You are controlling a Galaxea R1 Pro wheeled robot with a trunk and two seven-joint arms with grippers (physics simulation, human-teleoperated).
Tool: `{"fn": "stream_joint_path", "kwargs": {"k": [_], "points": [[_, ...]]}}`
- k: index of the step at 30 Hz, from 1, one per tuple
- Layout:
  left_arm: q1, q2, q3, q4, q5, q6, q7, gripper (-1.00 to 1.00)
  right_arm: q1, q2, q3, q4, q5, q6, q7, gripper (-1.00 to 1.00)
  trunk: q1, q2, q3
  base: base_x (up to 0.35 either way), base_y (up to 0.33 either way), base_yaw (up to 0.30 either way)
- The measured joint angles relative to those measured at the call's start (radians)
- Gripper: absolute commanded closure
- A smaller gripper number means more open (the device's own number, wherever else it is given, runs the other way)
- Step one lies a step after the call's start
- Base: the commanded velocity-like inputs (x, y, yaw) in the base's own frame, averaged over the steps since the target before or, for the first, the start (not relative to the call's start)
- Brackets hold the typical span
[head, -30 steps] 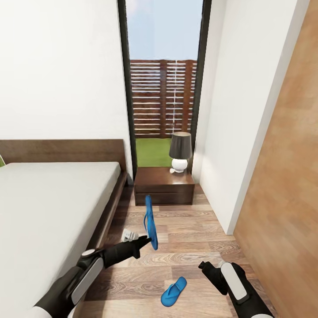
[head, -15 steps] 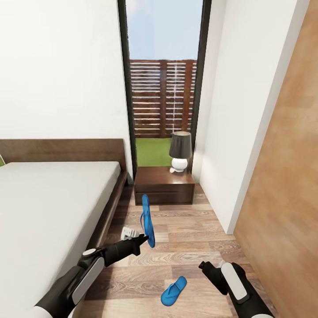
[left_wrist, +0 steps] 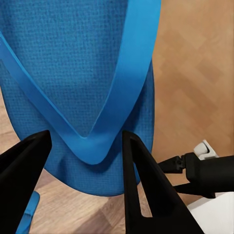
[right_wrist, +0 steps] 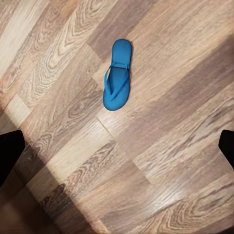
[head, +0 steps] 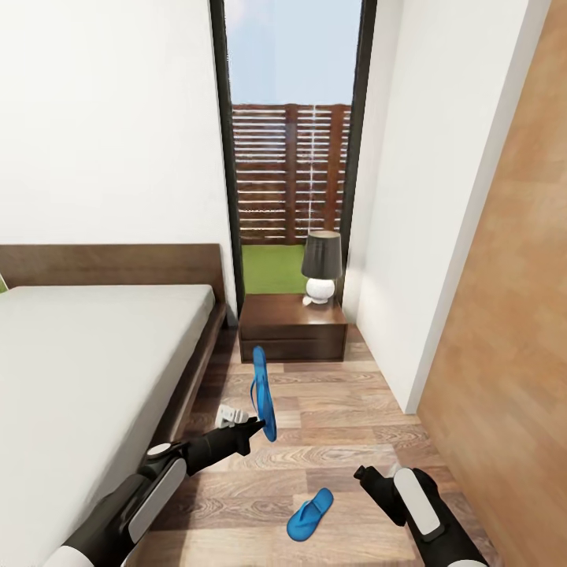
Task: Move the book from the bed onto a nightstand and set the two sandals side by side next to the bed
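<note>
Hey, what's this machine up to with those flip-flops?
The robot's left gripper holds one blue sandal up on edge above the wood floor, between the bed and the nightstand. The other sandal lies flat on the floor near the open, empty right gripper.

Open floor (head: 331, 425) between bed (head: 94, 354) and wall (head: 394, 236).

— What do my arms look like from up here?

— Left arm (head: 150, 492) and right arm (head: 417, 504): black shells with white-grey panels. My left gripper (head: 253, 427) is black, its fingers (left_wrist: 146, 190) flat, tapered (one slotted).
</note>
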Motion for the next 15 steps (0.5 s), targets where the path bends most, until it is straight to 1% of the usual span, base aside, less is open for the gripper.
{"fn": "stream_joint_path", "kwargs": {"k": [13, 15], "points": [[0.000, -0.003, -0.001, 0.000, 0.002, 0.001, -0.001, 1.00, 0.000, 0.002, 0.001, 0.003, 0.003, -0.005, -0.005, -1.00, 0.050, -0.091, -0.041, 0.000, 0.000, 0.000], [0.000, -0.007, -0.001, 0.000, 0.002, 0.002, 0.000, 1.00, 0.000, 0.007, 0.001, 0.009, 0.005, -0.005, -0.021, -1.00, 0.058, -0.105, -0.047, 0.000, 0.000, 0.000]]}}
